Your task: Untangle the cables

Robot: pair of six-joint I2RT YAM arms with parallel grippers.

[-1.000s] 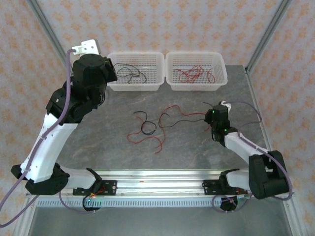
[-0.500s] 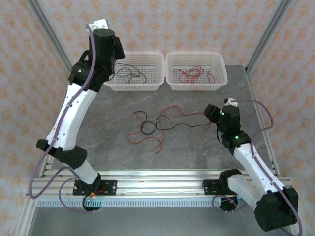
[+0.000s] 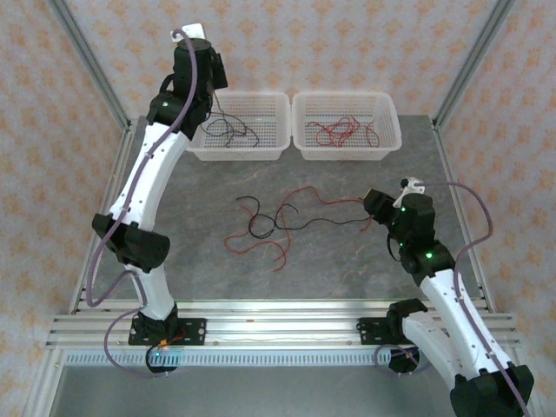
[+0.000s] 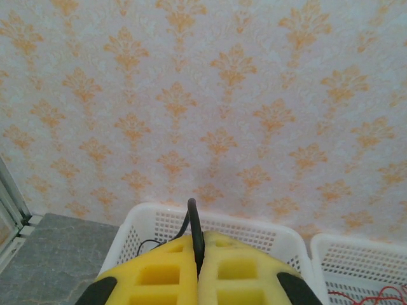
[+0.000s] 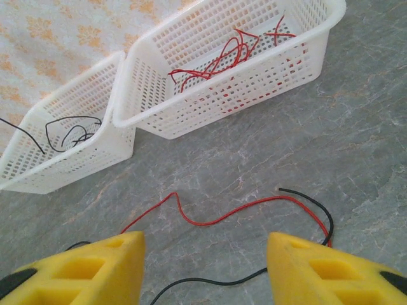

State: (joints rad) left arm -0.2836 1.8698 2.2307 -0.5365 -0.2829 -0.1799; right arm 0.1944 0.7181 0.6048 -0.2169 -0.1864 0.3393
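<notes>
The cables (image 3: 261, 228) are split three ways. A loose tangle of red and black strands lies on the grey table (image 3: 347, 269), roughly midway between the two arms. A bunch of red wires (image 3: 337, 132) sits in the right basket (image 3: 347, 156), and a few black wires (image 3: 233, 132) sit in the left basket (image 3: 239, 155). The two white baskets stand side by side at the far edge of the table.

The left gripper (image 4: 198, 244) is raised high above the left basket, close to the patterned wall. Its yellow pads (image 4: 159, 273) are pressed flat together, and a thin black strand (image 4: 194, 219) is pinched between them, poking up past the tips. Seen from overhead, that strand hangs from the gripper down into the left basket.

The right gripper (image 5: 203, 244) hovers well above the table at the right end of the tangle, pointing toward the baskets. Its jaws stand well apart, with nothing between them and nothing touched. On the table beneath the gap lie a red wire (image 5: 213, 222), which curves across the stone surface, and a black wire (image 5: 210, 279) running nearer the fingers. The two come close together beside one of the yellow fingers (image 5: 318, 270).
</notes>
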